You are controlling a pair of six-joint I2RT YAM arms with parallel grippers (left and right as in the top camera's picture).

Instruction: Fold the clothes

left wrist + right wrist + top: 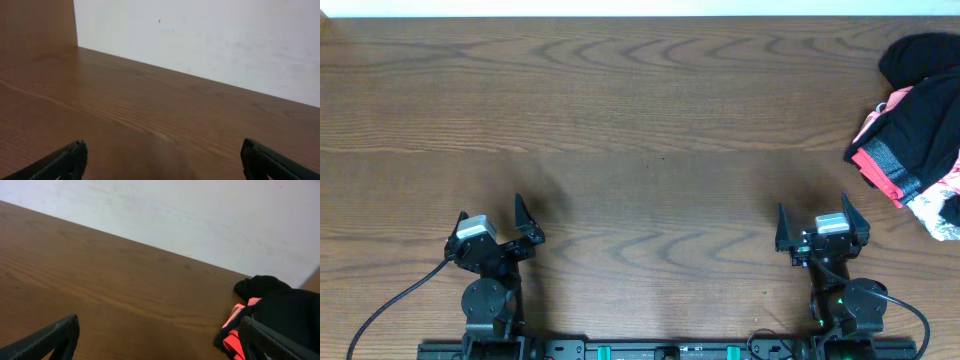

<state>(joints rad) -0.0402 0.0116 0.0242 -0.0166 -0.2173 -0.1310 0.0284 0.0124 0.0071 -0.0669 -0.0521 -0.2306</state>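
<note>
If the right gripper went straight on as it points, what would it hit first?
Bare table ahead of the right gripper; its outer finger may clip the clothes heap lying just right of that line. Depth unclear.

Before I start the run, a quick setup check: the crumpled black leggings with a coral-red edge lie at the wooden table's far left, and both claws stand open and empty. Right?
No: the overhead view shows the crumpled black leggings with a coral-red edge at the far right of the wooden table. The left claw and right claw do stand open and empty.
</note>
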